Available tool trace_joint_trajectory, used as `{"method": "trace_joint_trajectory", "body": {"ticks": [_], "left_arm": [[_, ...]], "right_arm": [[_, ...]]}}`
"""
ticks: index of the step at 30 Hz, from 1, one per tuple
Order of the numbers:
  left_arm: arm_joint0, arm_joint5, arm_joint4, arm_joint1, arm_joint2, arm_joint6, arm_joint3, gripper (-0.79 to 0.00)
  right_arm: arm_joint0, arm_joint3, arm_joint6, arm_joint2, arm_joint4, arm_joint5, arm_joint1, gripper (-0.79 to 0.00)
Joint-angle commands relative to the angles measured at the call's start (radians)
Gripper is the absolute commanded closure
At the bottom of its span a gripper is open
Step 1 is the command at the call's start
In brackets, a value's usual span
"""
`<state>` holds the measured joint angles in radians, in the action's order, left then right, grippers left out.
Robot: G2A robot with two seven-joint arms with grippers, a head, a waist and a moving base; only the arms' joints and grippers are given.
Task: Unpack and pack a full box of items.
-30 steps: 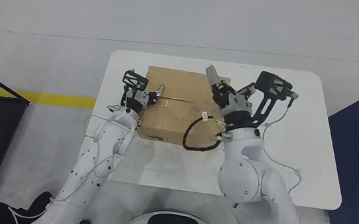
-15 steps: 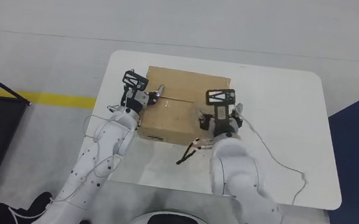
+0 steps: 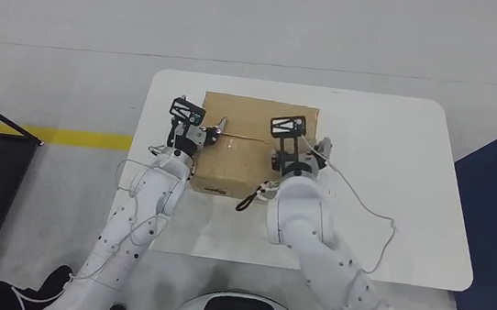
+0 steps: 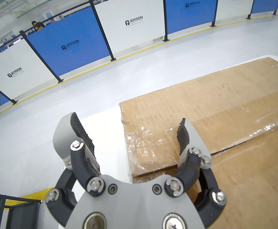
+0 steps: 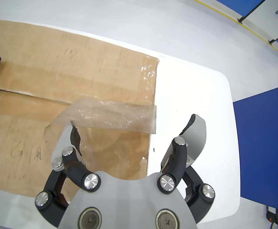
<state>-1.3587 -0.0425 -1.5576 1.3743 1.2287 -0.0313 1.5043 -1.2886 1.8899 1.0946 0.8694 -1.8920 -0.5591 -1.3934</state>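
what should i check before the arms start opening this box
1. Lid: the cardboard box is shut, its seam flat. Ok.
2. Left pincer: open, over the box's left end. Ok.
3. Right pincer: open, over the box's right end. Ok.
4. Tape: a clear strip crosses the right end, partly lifted. Whether it holds the box shut: cannot tell.
5. Unloading room: bare table to the box's right. Ok.
6. Contents: hidden inside the shut box. Cannot tell.
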Motion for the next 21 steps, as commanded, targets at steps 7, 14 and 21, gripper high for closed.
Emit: {"method": "trace_joint_trajectory", "body": {"ticks": [7,14,21], "left_arm": [[-0.014,0.0,0.008,-0.002,0.01,0.009,0.009,-0.785],[-0.055,-0.008,0.009,-0.007,0.037,0.029,0.051,-0.785],[-0.092,-0.014,0.012,-0.012,0.068,0.039,0.086,-0.785]], "right_arm": [[0.071,-0.104,-0.089,-0.062,0.047,-0.093,-0.051,-0.785],[0.123,-0.152,-0.177,-0.118,0.107,-0.174,-0.101,-0.785],[0.127,-0.089,-0.361,-0.148,0.258,-0.245,-0.147,-0.785]]}}
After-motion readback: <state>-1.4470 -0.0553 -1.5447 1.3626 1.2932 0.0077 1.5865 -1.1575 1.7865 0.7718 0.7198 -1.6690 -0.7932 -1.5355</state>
